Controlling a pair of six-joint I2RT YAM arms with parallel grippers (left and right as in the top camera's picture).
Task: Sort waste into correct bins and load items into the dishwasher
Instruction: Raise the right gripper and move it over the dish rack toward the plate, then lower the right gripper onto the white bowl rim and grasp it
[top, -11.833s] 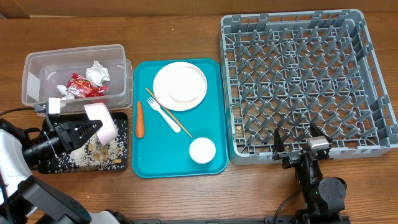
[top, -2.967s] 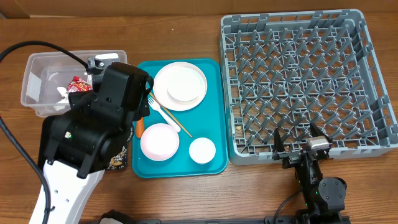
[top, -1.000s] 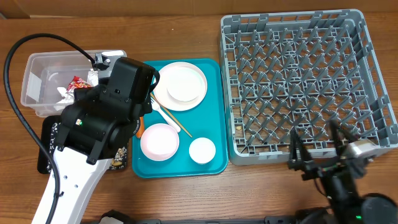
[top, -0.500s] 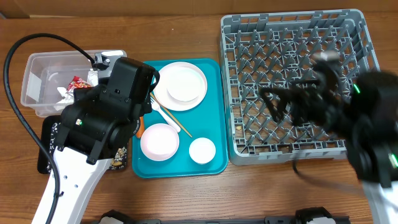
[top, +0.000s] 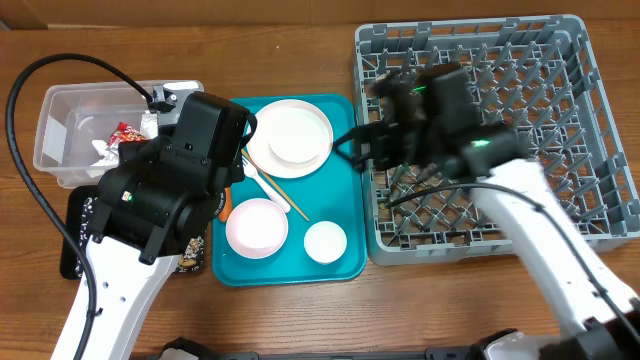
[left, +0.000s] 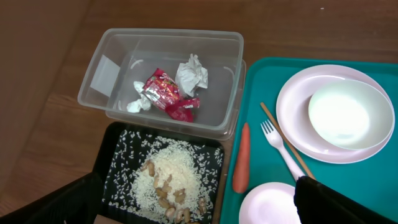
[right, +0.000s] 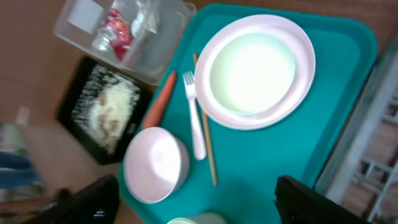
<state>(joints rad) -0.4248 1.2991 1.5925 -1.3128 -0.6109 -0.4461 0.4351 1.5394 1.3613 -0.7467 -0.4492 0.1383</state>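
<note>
On the teal tray lie a white plate with a bowl in it, a pink bowl, a small cup, a white fork and a chopstick. The carrot lies at the tray's left edge. The clear tub holds a red wrapper and paper wads. Rice and nuts fill the black tray. My left gripper hangs open above the black tray and pink bowl. My right gripper, open and empty, hovers over the tray near the white plate.
The grey dish rack fills the right of the table, and my right arm crosses its left half. My bulky left arm covers the black tray and the tray's left edge in the overhead view.
My right arm has swung from the table's near edge up across the rack and left, reaching over the teal tray's right side. The left arm has risen and opened its gripper.
</note>
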